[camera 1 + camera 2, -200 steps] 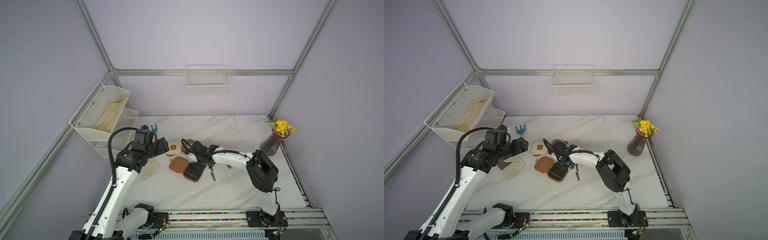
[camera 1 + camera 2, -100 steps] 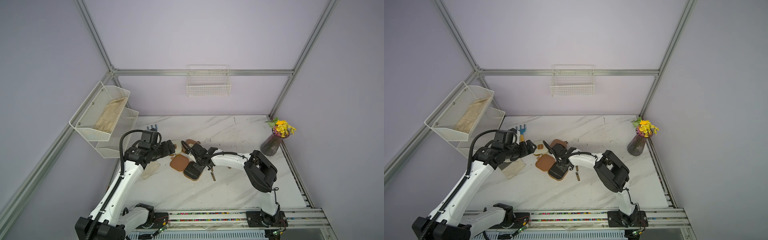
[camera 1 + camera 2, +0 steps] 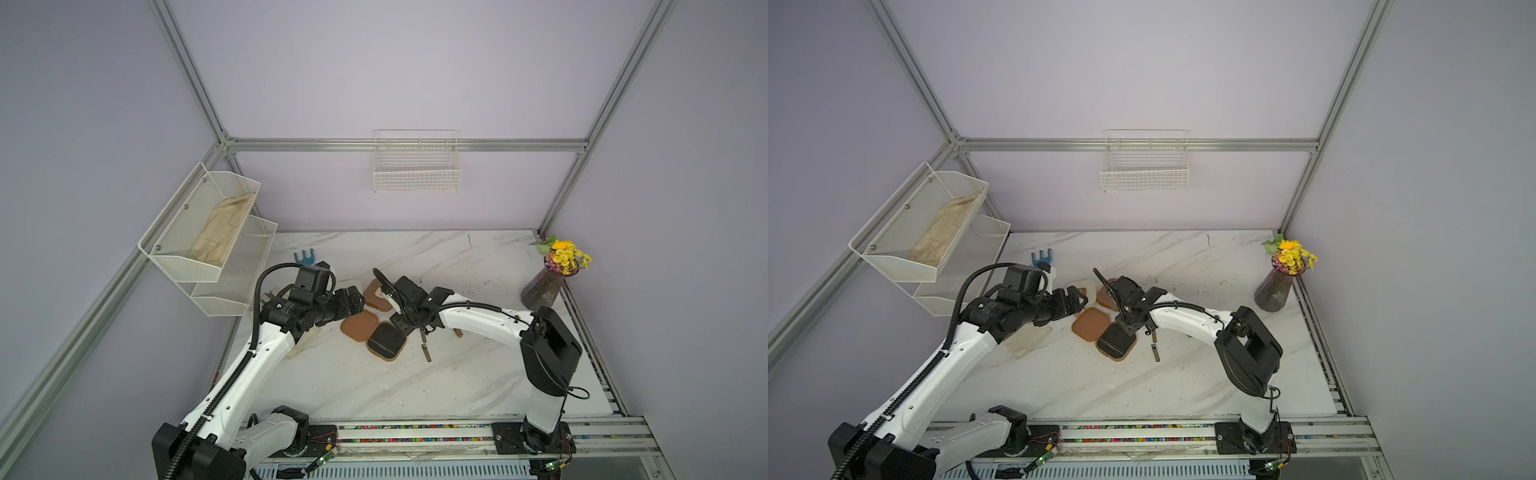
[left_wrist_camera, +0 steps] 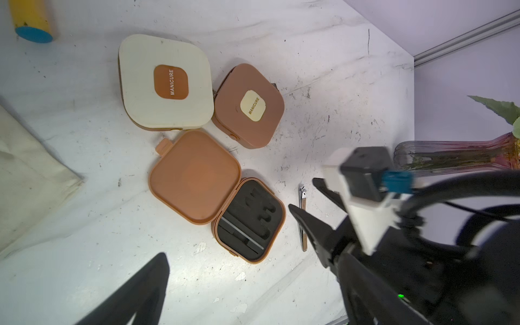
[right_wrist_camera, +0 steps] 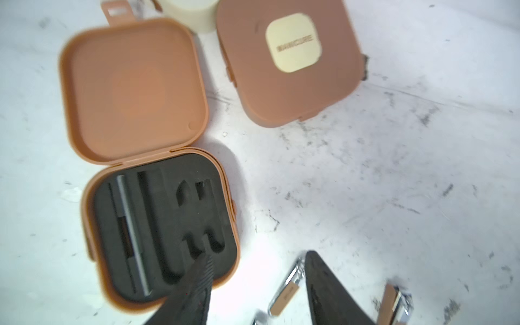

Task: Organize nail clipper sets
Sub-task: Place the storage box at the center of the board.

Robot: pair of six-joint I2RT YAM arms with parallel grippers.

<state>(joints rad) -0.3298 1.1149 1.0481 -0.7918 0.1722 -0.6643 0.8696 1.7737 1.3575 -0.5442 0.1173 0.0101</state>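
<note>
Left wrist view is showing the open brown case [image 4: 216, 197] lying flat on the marbled worktop [image 4: 84, 112], its lid folded back and its black-lined base facing up. A slim silver tool [image 5: 132, 233] is resting in one slot of that lining.

The cream case [image 4: 166, 83] and the closed brown case [image 4: 249, 105], both labelled MANICURE, are lying shut just beyond the open case's lid, on the side away from the robot. A silver-and-bronze clipper [image 4: 302, 219] is lying on the worktop just beside the open case's base. A second clipper [image 5: 396, 301] is lying a little farther out from the case.

The right gripper [image 5: 259, 254] is hovering low at the open case's base, jaws parted and nothing between them. One fingertip [image 5: 204, 270] is hanging over the black lining, and the other is standing beside the nearer clipper. The left gripper [image 3: 1077, 300] is hanging near the open case's lid, close to the cream case, spread wide and gripping nothing.

A pale cloth [image 4: 28, 174] is lying well apart from the open case on its lid side. A toy rake [image 3: 304, 257] is lying farther back. A vase of flowers [image 3: 548, 286] is standing well apart on the base side.
</note>
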